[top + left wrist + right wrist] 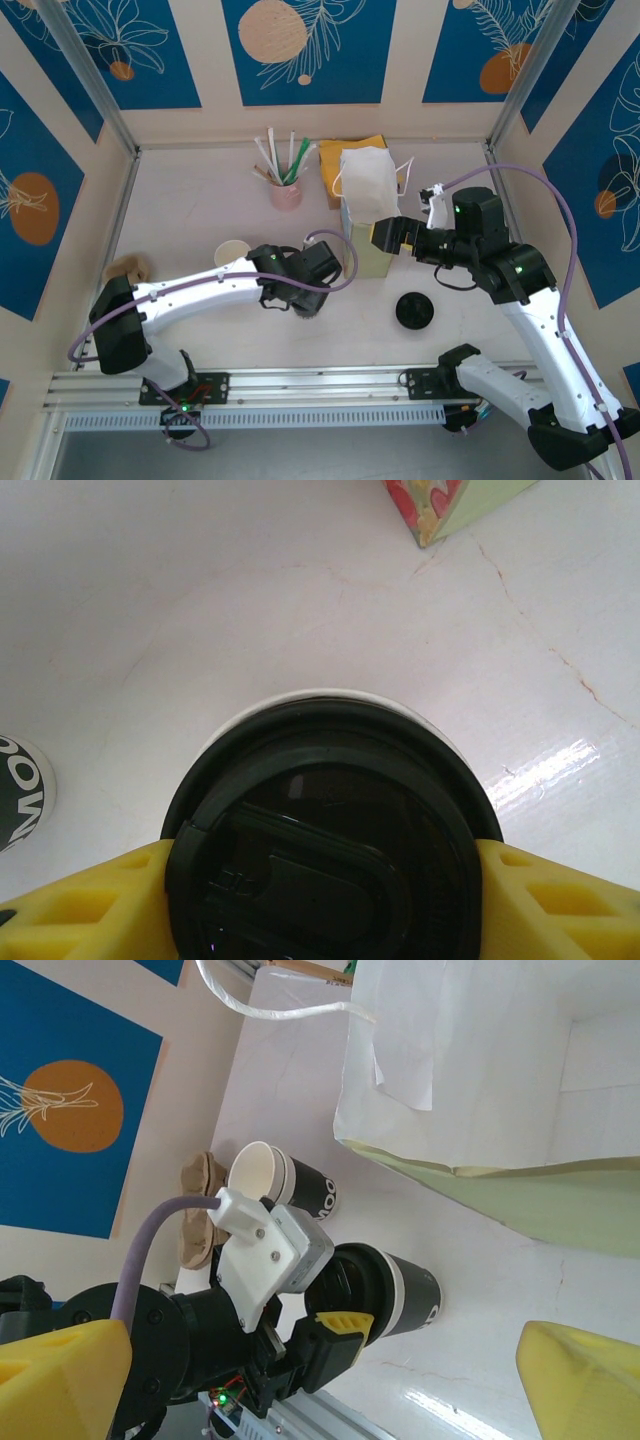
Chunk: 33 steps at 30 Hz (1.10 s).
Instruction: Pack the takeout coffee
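Jaws of your left gripper (320, 900) are clamping the takeout coffee (405, 1295), upright, lid on, near the middle of the tabletop (200, 200). The paper bag (368, 215) is standing to its right, and your right gripper (385, 236) is holding its jaws wide beside it.

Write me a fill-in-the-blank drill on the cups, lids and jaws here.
The left gripper has its jaws closed on the takeout coffee, whose lid is ___.
The other cup stands ___ a lid.
The right gripper holds its jaws ___.
Missing words: black; without; open.
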Motion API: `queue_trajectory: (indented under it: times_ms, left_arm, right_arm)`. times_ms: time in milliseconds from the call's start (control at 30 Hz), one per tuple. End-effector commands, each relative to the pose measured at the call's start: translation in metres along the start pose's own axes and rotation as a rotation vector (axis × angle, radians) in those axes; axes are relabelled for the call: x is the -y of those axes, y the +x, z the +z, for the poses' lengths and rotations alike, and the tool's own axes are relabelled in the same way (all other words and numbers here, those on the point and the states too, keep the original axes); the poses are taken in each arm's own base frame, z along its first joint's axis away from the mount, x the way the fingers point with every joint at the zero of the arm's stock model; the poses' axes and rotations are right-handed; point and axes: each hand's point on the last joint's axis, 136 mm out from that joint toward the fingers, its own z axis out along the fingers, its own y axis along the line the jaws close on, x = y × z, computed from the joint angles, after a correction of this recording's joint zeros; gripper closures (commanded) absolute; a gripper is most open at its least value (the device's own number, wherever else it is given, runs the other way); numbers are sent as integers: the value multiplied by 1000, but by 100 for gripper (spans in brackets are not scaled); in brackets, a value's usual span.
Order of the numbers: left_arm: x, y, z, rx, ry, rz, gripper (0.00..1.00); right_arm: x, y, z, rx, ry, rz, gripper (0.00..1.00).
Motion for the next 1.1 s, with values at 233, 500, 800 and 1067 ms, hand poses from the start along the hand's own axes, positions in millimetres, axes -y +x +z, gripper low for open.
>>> queue_trajectory:
  times_ms: [233,500,800,1067]
  left_arm:
    - [2,-2,-4,17,3,0,40]
    - [1,1,-2,11,-3,2,40]
    - [0,4,0,0,-8,1,36]
    - [-3,5,-2,0,-20,2,32]
  right_arm:
    - [0,6,-1,-16,-15,-4,1]
    - [0,6,0,-17,-17,0,1]
    - [1,6,1,-18,-18,2,1]
    - [1,6,2,-23,-18,3,1]
